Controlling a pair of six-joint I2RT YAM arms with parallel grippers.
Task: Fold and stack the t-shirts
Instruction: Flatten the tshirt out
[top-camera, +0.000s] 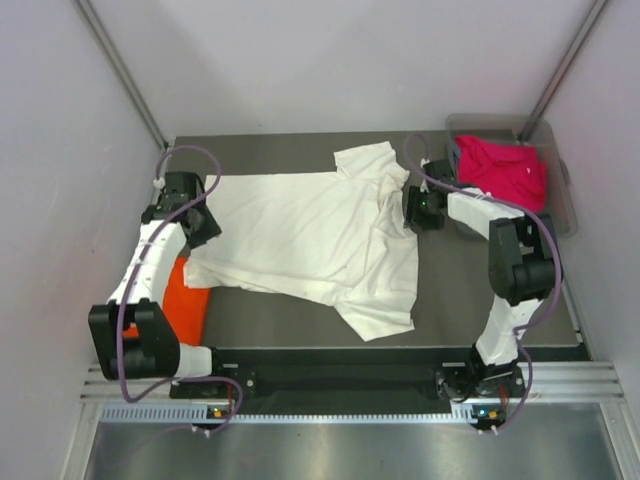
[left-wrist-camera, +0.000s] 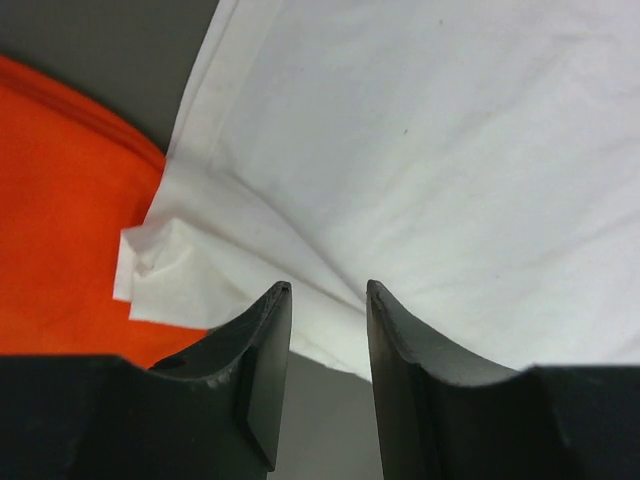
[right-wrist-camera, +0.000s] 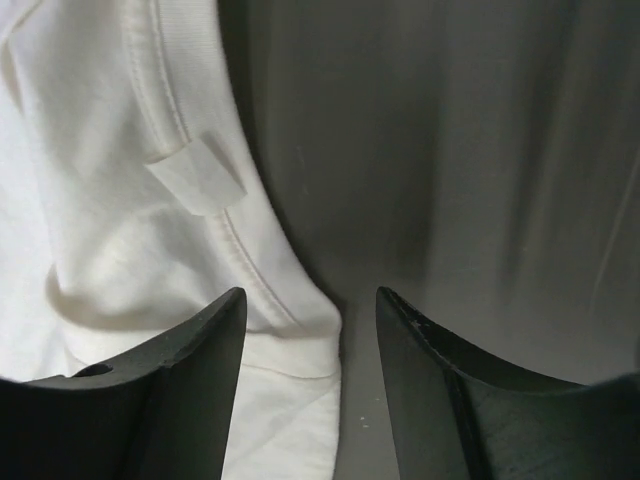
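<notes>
Cream-white t-shirt (top-camera: 300, 230) beneath parted, empty jaws

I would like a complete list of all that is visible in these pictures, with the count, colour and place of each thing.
white t-shirt: 1, cream-white, spread across the middle of the table
orange t-shirt: 1, bright orange, near left, a corner of the white t-shirt lies over its edge
pink t-shirt: 1, magenta, crumpled in the bin
bin: 1, clear, far right
table: 1, dark grey, under the shirts
left end effector: 1, black, open, over the white t-shirt's hem corner
right end effector: 1, black, open, over its collar edge
</notes>
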